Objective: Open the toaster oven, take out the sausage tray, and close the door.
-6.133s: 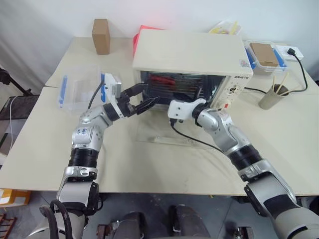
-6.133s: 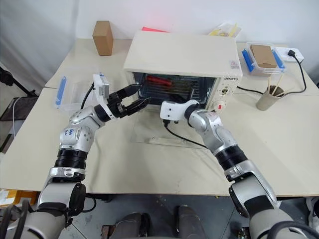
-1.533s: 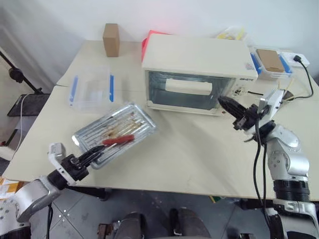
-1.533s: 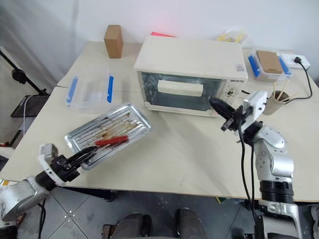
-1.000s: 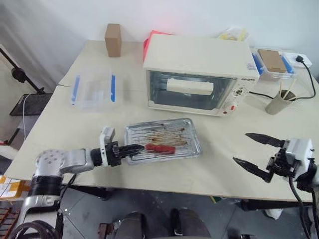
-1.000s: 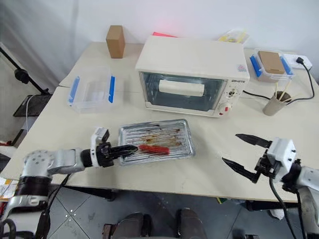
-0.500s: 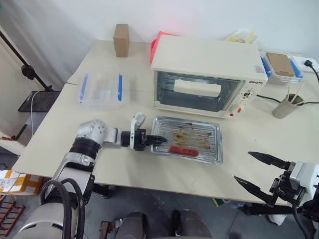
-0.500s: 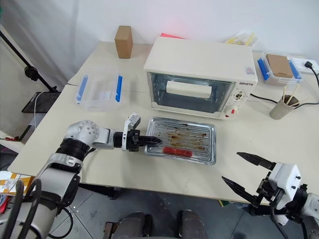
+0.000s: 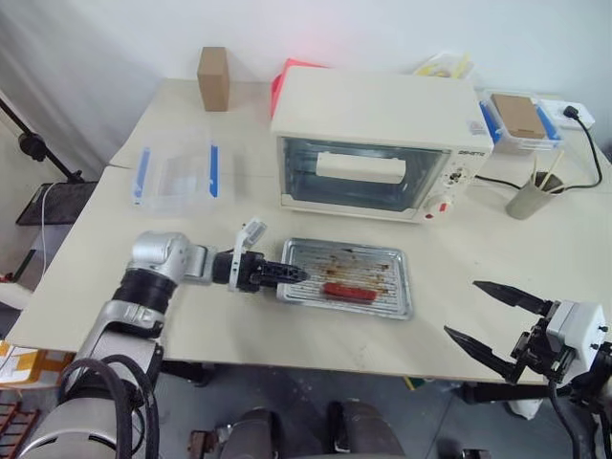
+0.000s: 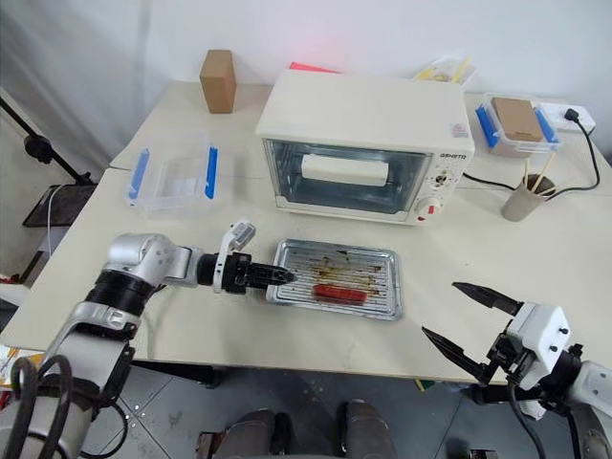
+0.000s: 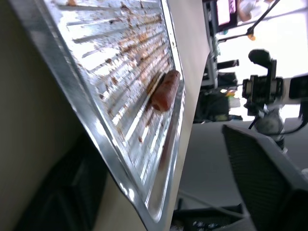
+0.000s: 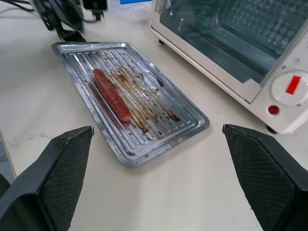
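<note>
The cream toaster oven (image 9: 382, 105) stands at the table's back, and the door (image 9: 304, 182) with its bar handle (image 9: 359, 167) is closed. In front of it the sausage tray (image 9: 382, 263) lies flat on the table with one red sausage (image 9: 347, 290) in it. My left gripper (image 9: 295, 274) is at the tray's left edge. In the left wrist view its fingers (image 11: 269, 183) stand apart with the tray's rim (image 11: 110, 159) between them, so it is open. My right gripper (image 9: 461, 308) hangs open and holds nothing, off the table's front right edge.
A clear plastic box with blue clips (image 9: 174, 175) sits at the left, and a cardboard box (image 9: 213, 76) at the back left. A cup of sticks (image 9: 529, 196), a lidded container (image 9: 521, 115) and a black cable (image 9: 583, 134) are right of the oven.
My left gripper's fingers have parted at the tray's left edge. The tray sits a little further right before the oven than a second ago. The right gripper stays open.
</note>
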`<state>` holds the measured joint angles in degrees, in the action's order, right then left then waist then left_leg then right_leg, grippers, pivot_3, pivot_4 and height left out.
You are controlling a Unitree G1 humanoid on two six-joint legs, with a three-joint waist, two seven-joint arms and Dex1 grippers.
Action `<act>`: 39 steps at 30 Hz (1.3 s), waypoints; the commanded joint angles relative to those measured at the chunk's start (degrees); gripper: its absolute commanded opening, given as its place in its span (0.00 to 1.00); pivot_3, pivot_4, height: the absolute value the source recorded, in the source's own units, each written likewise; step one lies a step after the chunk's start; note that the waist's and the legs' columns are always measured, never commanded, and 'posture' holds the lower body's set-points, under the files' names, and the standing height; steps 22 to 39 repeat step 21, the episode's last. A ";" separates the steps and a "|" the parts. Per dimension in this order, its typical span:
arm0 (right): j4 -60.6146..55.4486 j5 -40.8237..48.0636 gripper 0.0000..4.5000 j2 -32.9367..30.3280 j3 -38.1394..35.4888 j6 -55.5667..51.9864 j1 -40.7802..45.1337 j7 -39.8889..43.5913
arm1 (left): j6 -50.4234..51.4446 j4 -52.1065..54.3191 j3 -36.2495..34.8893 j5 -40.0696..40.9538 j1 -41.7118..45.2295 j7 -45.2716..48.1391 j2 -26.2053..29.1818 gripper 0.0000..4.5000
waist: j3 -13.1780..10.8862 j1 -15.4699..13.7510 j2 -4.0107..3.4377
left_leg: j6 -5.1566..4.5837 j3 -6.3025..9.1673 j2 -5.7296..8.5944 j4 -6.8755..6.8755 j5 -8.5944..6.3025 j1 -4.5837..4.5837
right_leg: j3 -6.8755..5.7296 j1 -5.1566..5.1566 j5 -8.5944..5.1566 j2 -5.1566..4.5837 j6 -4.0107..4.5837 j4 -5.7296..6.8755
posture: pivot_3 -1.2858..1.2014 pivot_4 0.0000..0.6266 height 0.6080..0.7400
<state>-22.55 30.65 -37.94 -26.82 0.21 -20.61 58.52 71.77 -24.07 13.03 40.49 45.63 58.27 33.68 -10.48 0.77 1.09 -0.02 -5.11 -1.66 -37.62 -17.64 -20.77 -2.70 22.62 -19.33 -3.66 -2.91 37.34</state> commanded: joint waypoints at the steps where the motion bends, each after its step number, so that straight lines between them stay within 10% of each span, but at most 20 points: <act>1: -0.08 0.51 1.00 -0.49 0.52 0.61 0.89 0.61 | -11.75 6.13 3.28 -10.08 -7.41 0.30 8.60 1.00 | 0.02 0.56 0.03 | 0.02 -0.01 0.01 0.12 0.02 0.19 | 0.02 -0.13 -0.01 0.00 0.03 -0.02 | 0.52 0.24 1.00; 8: 2.74 2.35 1.00 -4.09 2.19 -2.43 8.30 2.50 | -45.95 14.81 -18.22 -7.26 -24.69 11.91 16.14 1.00 | -0.09 1.87 -0.08 | 0.08 -0.12 -0.08 0.67 0.03 0.55 | 0.18 0.02 -0.23 0.09 0.43 0.25 | 0.52 0.24 1.00; 16: 0.39 5.06 1.00 -5.69 5.20 -6.98 10.75 4.72 | -70.41 15.19 -20.91 -15.44 -29.53 14.94 14.62 1.00 | -0.15 -1.17 0.01 | -0.28 0.05 0.02 0.61 -0.19 0.15 | -0.08 0.13 -0.23 -0.15 0.42 -0.10 | 0.52 0.24 1.00; 39: 0.47 4.99 1.00 -5.81 5.23 -8.25 10.59 5.04 | -74.04 14.24 -19.92 -17.44 -27.21 13.09 11.57 1.00 | -0.15 -0.74 0.01 | -0.46 0.04 0.02 0.55 -0.29 -0.02 | -0.13 0.12 -0.13 -0.16 0.25 -0.36 | 0.52 0.24 1.00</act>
